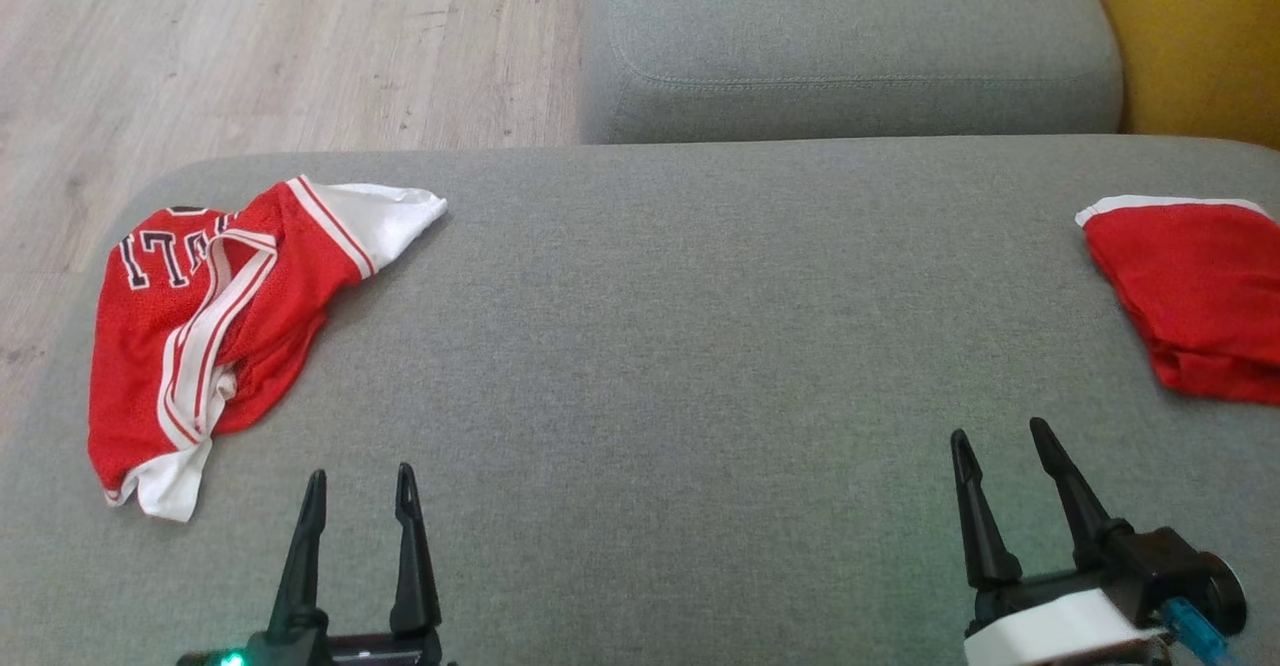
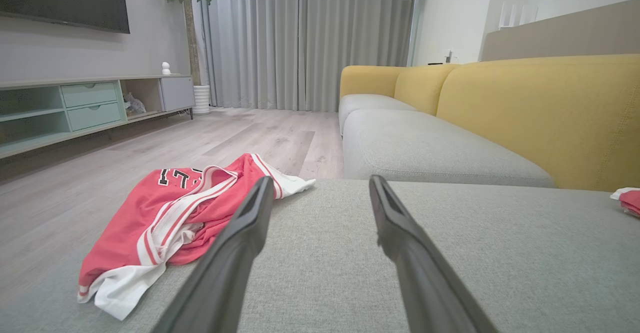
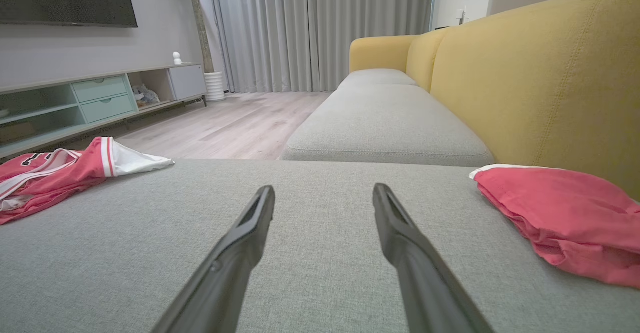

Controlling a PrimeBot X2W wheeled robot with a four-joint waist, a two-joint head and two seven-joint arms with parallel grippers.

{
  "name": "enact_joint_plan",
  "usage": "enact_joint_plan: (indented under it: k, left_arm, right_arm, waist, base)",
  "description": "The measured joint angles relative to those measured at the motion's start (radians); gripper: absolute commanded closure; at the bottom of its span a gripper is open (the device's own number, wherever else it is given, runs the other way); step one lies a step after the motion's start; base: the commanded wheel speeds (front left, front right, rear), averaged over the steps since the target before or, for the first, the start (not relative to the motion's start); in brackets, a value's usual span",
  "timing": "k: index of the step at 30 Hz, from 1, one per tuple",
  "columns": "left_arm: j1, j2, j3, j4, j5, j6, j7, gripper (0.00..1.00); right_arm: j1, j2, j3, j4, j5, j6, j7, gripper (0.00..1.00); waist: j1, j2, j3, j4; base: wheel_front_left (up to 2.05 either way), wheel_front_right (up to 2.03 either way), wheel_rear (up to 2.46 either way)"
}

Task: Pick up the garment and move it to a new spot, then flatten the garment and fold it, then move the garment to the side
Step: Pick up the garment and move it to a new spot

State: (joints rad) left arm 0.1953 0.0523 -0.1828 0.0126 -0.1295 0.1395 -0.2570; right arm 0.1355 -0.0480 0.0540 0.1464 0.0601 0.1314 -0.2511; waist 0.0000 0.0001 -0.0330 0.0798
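Observation:
A crumpled red jersey with white trim and black letters, the garment (image 1: 150,346), lies at the left end of the grey ottoman (image 1: 700,346). It also shows in the left wrist view (image 2: 125,223) and the right wrist view (image 3: 55,170). My left gripper (image 1: 360,473) hovers open just right of its near end, holding nothing (image 2: 321,179). My right gripper (image 1: 1000,431) stands open over bare grey fabric, well away from the jersey (image 3: 324,188).
A second red garment (image 1: 1200,286), folded and compact, lies at the ottoman's right edge (image 3: 565,213). A grey sofa seat (image 1: 850,36) with a yellow back (image 3: 540,73) sits beyond. Wooden floor (image 1: 250,46) lies to the left and behind.

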Motion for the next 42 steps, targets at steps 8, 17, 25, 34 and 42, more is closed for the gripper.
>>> enact_joint_plan:
  k: [8,17,25,34,42]
  left_arm:
    - [0.0,0.0,0.0,0.0,0.0,0.0,0.0,0.0]
    - [-0.001,0.0,0.0,0.001,0.006,-0.007,0.0,0.0]
    - [0.001,0.001,0.023,0.0,0.006,0.003,0.0,0.0]
    - [-0.03,0.0,0.092,-0.026,0.007,0.005,0.0,0.0]
    - [-0.413,0.057,0.155,0.012,0.046,-0.086,-0.001,0.0]
  right_arm:
    - [0.0,0.001,-0.004,0.0,0.0,0.0,0.0,0.0]
    - [0.025,0.002,-0.01,-0.001,-0.008,0.0,0.0,0.0]
    - [0.021,0.004,0.014,-0.001,0.003,0.0,0.0,0.0]
    - [0.012,0.002,0.001,-0.008,-0.029,0.0,0.0,0.0]
    - [-0.087,-0.134,0.015,-0.044,-0.073,0.0,0.0,0.0]
  waist:
    - [0.0001,0.0,0.002,0.004]
    - [0.0001,0.0,0.007,0.106]
    - [0.0001,0.0,0.01,0.264]
    - [0.0,0.0,0.069,0.378]
    - [0.0003,0.0,0.234,0.366]
  base:
    - [0.0,0.0,0.0]
    - [0.0,0.0,0.0]
    - [0.0,0.0,0.0]
    - [0.0,0.0,0.0]
    - [0.0,0.0,0.0]
